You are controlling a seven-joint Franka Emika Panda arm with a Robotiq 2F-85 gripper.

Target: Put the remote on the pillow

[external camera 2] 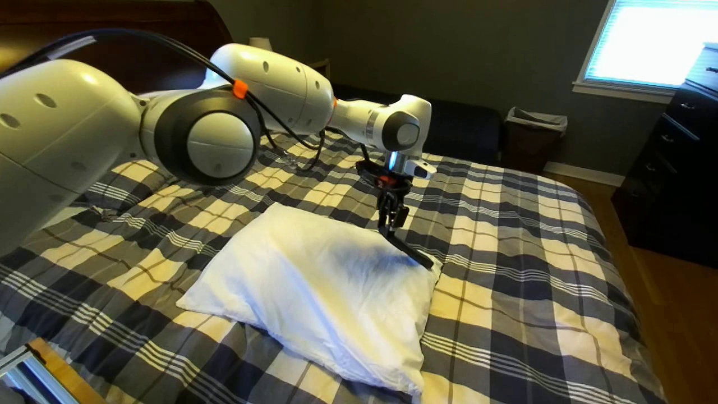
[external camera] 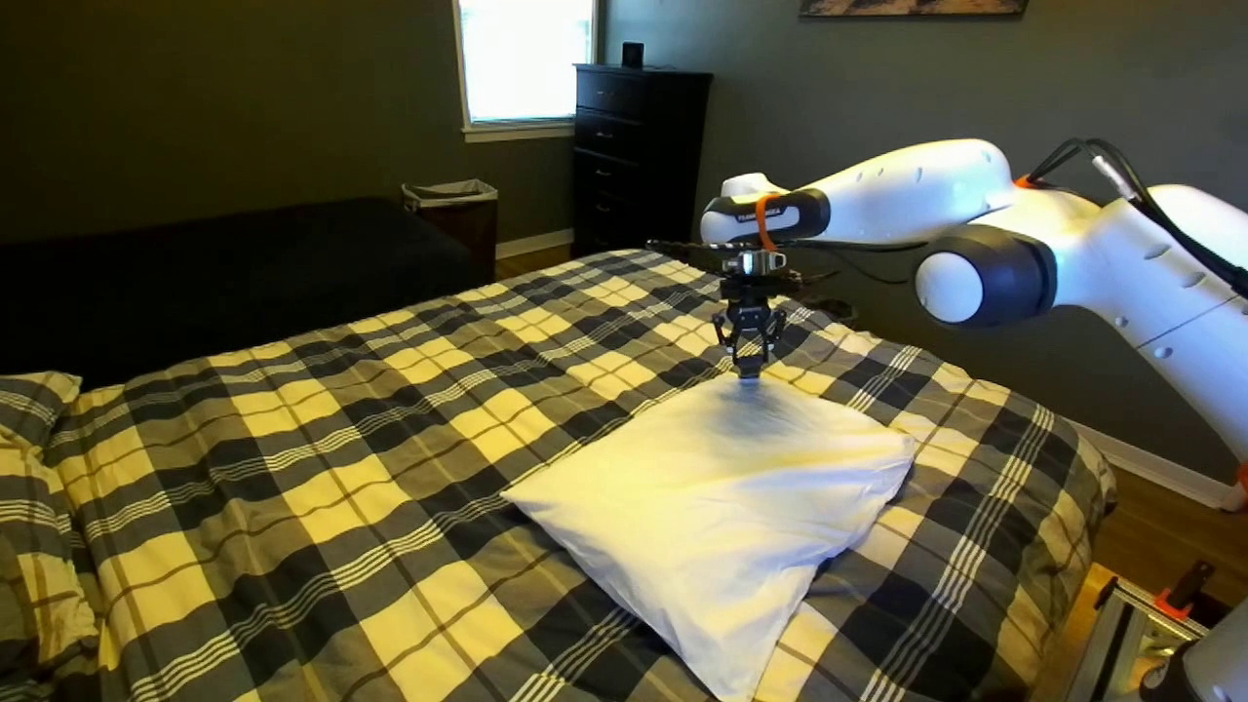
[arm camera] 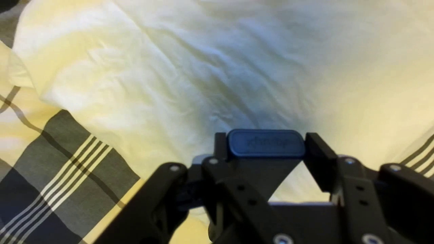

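Noted checked bedspread [external camera: 322,458] under and around the white pillow [external camera: 682,497]; suspected too little grip there to stop the pillow skidding under a sideways push. Saw arm [external camera: 897,185] ending above the pillow's border; judged liable, if driven lower, to jam the load into the pillow. Recorded the pillow as rumpled and apparently soft; expected sagging under a pressed tip, hence a poor seat. Found gripper [arm camera: 267,144] low above the pillow's edge, with fingers [arm camera: 317,149] clamped on both sides of one end of the remote [external camera 2: 411,250]. Feared a flick or drag on uneven opening. Read the remote as slanting down from the grip, with free end at the pillow's corner; could not tell touch from near-touch there. Not yet laid flat. Ranked as main danger: a slide off the pillow on release, from tilt plus nearby edge. Ranked next: twisting within the grip on pressing down, owing to a hold at one end only.
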